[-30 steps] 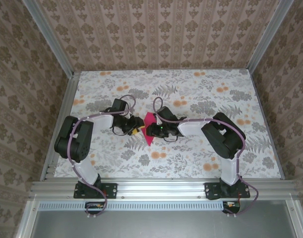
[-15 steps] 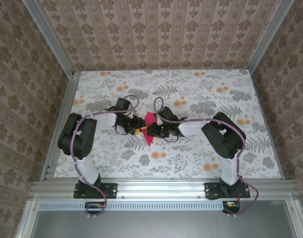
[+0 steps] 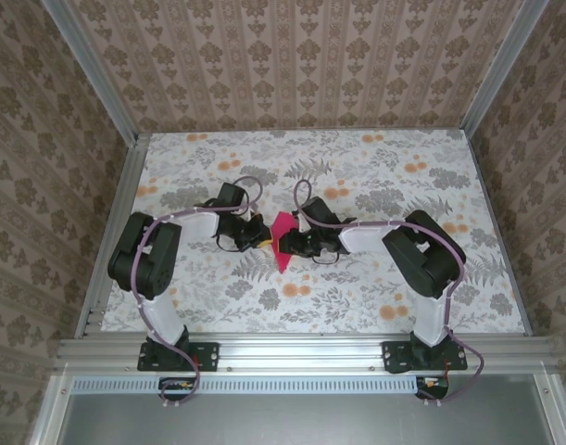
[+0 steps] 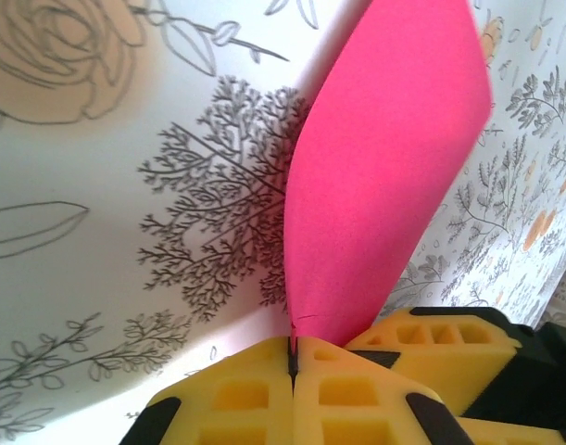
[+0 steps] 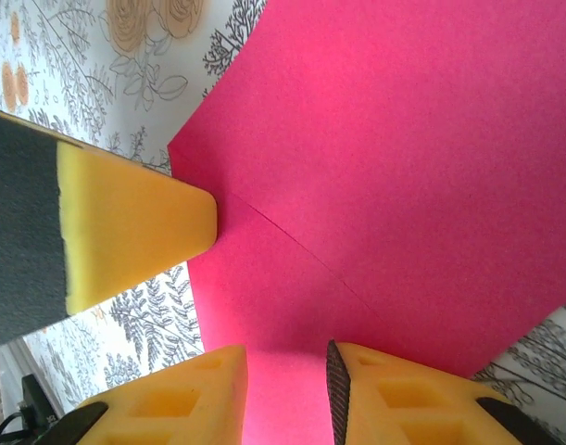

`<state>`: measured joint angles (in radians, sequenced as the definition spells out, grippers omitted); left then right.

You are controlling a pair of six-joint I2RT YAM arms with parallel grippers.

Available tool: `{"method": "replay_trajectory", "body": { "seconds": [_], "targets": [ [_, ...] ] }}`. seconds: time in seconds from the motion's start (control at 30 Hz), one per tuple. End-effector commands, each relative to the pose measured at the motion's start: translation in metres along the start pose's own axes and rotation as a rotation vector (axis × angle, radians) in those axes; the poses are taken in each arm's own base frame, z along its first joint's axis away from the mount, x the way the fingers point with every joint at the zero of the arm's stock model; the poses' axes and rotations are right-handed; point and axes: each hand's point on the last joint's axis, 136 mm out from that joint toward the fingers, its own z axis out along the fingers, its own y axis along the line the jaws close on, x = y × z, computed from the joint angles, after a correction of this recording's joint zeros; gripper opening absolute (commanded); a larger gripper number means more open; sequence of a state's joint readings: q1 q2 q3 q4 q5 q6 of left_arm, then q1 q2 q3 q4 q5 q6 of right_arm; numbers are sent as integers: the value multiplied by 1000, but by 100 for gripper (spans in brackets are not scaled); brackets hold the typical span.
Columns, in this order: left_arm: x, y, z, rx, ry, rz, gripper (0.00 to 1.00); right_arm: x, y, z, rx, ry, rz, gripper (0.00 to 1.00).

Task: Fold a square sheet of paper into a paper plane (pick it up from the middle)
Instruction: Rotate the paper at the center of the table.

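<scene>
One paper sheet (image 3: 281,260), thin, matte and magenta-pink, sits between the two grippers on the floral-print table cover (image 3: 375,297).

In the left wrist view, the left gripper (image 4: 292,357) has its two yellow pads (image 4: 236,394) pressed flat together. Their moulded faces are pocked with square recesses. The pads pinch the sheet's lower edge right at the seam. From that seam the paper rises away from the jaws as a smooth curved blade with an angular corner at the right. Just right of these jaws sits another yellow block with black trim.

In the right wrist view, the sheet (image 5: 403,158) spreads wide beyond the right gripper (image 5: 287,375). One fine straight crease runs diagonally across it. This gripper's two pads stand apart with a clear gap, and pink paper shows through it. They are not closed on each other, and I cannot tell whether either pad touches the paper. A third pad, yellow with dark backing, comes in from the left of those jaws. Its blunt tip rests against the sheet's edge where the crease starts.

From the top view, the left gripper (image 3: 262,238) and right gripper (image 3: 290,245) face each other tip to tip. A pointed corner of the sheet sticks out toward the arm bases.
</scene>
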<state>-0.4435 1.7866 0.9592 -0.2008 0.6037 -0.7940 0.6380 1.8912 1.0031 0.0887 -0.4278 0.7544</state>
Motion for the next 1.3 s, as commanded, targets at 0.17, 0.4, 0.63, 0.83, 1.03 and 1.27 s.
{"method": "replay_trajectory", "body": {
  "seconds": [0.17, 0.4, 0.63, 0.83, 1.03, 1.27],
  "targets": [
    [11, -16, -6, -41, -39, 116, 1, -13, 2, -25, 38, -44, -3, 26],
    [12, -14, -6, -78, -68, 141, 1, -10, -20, -23, 125, -39, 28, 23],
    [17, -19, -2, -37, -55, 162, 3, -10, -32, -15, 155, -27, 37, 22],
    [20, -29, 0, 27, -52, 190, 9, -12, -36, -10, 160, -24, 55, 19],
    [26, -34, 4, 70, -47, 216, 23, -8, -41, -12, 158, -24, 77, 19],
    [39, -35, 11, 93, -23, 238, 27, -7, -43, -12, 128, -21, 107, 19]
  ]
}}
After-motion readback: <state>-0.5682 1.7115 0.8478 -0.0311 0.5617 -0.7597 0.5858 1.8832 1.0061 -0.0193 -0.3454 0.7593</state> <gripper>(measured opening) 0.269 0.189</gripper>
